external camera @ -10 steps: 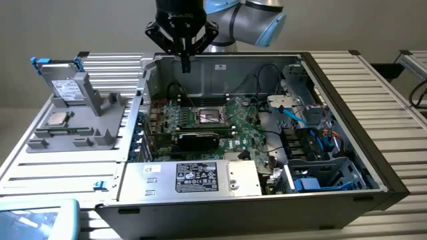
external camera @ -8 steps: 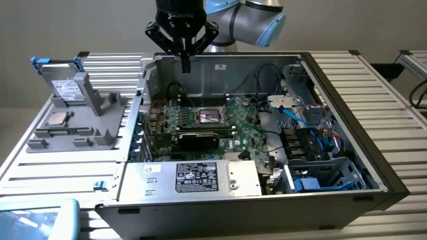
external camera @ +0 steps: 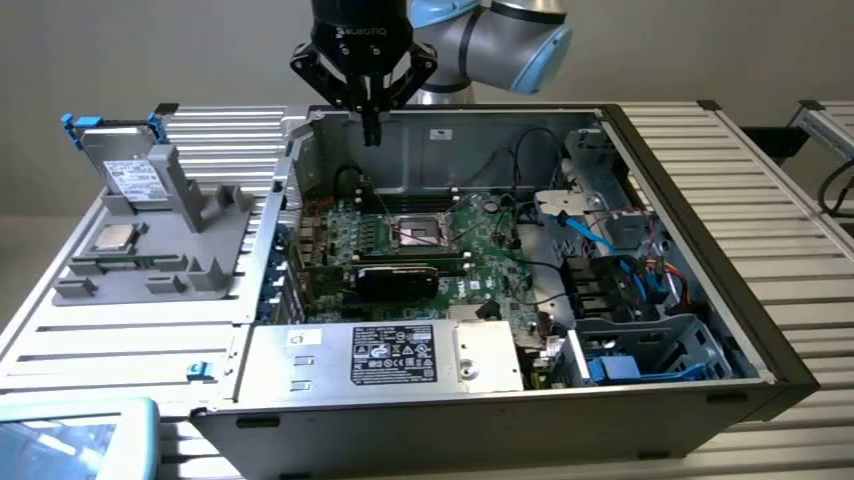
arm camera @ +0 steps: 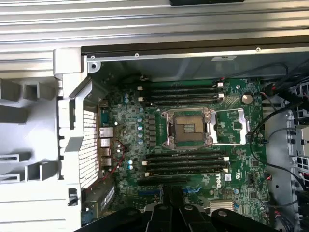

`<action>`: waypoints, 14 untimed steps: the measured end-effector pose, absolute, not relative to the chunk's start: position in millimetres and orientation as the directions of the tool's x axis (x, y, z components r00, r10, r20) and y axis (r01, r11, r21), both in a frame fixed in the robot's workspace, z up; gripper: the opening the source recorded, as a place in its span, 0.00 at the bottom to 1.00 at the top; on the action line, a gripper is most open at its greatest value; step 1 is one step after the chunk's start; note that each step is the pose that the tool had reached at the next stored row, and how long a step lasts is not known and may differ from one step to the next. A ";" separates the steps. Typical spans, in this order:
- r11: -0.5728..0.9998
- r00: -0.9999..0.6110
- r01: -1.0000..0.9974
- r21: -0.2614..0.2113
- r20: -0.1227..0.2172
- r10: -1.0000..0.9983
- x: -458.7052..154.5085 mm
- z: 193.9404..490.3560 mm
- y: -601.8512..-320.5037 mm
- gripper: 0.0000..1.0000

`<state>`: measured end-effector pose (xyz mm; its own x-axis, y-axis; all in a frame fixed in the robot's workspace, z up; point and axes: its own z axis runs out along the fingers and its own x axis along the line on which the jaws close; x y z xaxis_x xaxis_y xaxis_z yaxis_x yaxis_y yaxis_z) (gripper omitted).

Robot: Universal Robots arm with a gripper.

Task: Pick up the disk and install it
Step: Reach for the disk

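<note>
The disk (external camera: 131,172), a silver-grey drive with a white label in a bright blue carrier, stands tilted in a grey holder (external camera: 200,215) at the exterior view's left. My gripper (external camera: 372,138) hangs over the rear of the open computer case (external camera: 694,230), well off to the disk's right and apart from it. Its fingers are shut with nothing between them. In the wrist view the gripper (arm camera: 176,199) points down over the green motherboard (arm camera: 193,159), near the empty CPU socket (arm camera: 189,128).
A small square CPU chip (external camera: 111,237) lies on the grey holder below the disk. Inside the case sit a silver box with a black-and-white label (external camera: 400,355), a drive cage with blue parts (external camera: 647,350) and loose cables (external camera: 587,225). Ribbed metal table (external camera: 761,170) surrounds the case.
</note>
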<state>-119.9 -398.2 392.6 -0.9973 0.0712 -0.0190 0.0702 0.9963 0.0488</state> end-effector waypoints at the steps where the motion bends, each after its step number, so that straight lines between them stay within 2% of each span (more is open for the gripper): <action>1: 0.996 -0.997 0.070 0.049 -0.019 0.071 -119.9 392.6 -398.2 0.11; 14: 0.996 -0.997 0.070 0.049 -0.019 0.071 -163.0 392.9 -397.5 0.11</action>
